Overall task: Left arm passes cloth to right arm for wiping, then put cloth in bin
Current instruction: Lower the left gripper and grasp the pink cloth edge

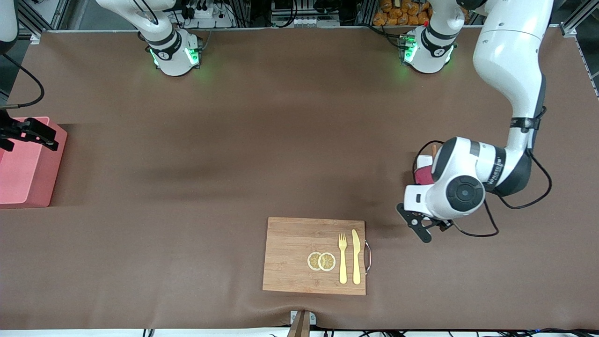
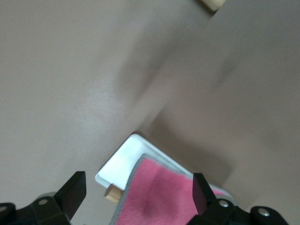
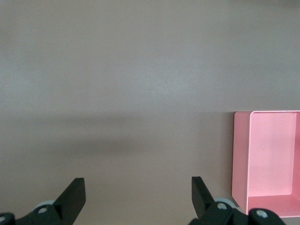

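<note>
The crimson-pink cloth (image 1: 422,177) (image 2: 161,199) lies on a white tray (image 1: 424,161) (image 2: 123,161) toward the left arm's end of the table. The left arm's wrist (image 1: 461,192) covers most of it in the front view. My left gripper (image 2: 138,191) hangs well above the table, still short of the cloth, open, with nothing gripped. The salmon-pink bin (image 1: 25,175) (image 3: 267,159) stands at the right arm's end of the table. My right gripper (image 1: 44,138) (image 3: 137,194) hovers high up, to one side of the bin, open and empty.
A wooden board (image 1: 292,255) lies near the table's front edge, carrying two lemon slices (image 1: 321,261), a yellow fork (image 1: 342,257) and a yellow knife (image 1: 356,256). A wooden stick end (image 2: 111,193) pokes out from under the cloth on the tray.
</note>
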